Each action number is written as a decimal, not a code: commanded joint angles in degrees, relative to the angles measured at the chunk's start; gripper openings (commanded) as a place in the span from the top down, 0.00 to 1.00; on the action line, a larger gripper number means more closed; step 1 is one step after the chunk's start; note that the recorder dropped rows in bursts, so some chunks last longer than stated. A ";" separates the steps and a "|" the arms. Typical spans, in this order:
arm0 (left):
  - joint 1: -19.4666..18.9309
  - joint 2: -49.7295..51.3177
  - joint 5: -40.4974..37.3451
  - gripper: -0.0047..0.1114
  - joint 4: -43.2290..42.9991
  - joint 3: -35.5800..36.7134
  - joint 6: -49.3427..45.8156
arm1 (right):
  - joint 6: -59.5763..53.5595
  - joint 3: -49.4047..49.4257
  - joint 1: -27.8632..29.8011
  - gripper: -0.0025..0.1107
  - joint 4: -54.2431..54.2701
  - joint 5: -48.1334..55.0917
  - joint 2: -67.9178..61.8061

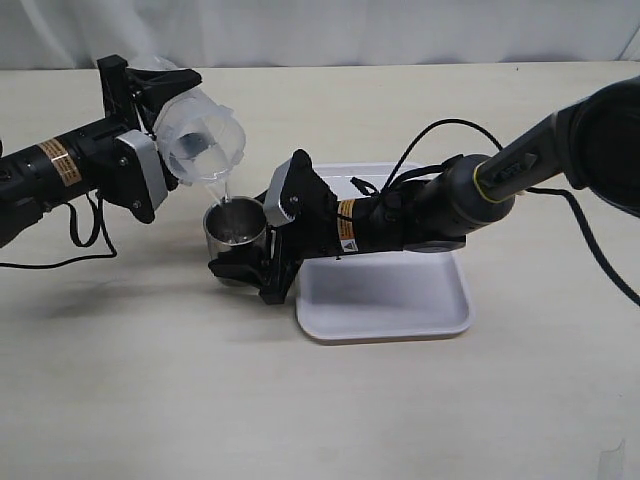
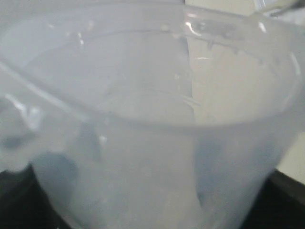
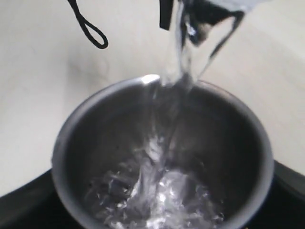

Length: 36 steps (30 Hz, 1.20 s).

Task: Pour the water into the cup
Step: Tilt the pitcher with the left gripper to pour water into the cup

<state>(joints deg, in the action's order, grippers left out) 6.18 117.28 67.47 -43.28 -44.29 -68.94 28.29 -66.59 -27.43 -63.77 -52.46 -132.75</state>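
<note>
The cup (image 1: 235, 225) between the right fingers (image 1: 240, 270) is bare metal, dull grey inside and shiny at the rim; the water (image 3: 159, 191) in it is clear and glittering; the jug (image 1: 200, 135) between the left fingers (image 1: 150, 82) is translucent plastic, cloudy and smooth, with wet glints along its lip; both pairs of fingers look like matt black plastic; the tray (image 1: 385, 295) beside the right fingers is smooth white plastic with a soft sheen; the desk (image 1: 150, 380) under them is pale, matt and even.
</note>
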 commanded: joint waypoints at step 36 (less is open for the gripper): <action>1.88 -0.11 2.50 0.96 2.92 -0.51 -13.88 | 0.28 -0.01 -0.04 0.94 -0.11 0.25 0.64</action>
<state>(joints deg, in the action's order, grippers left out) 7.81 117.28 68.14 -40.61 -44.43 -82.70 28.29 -66.59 -27.43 -63.77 -52.46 -132.75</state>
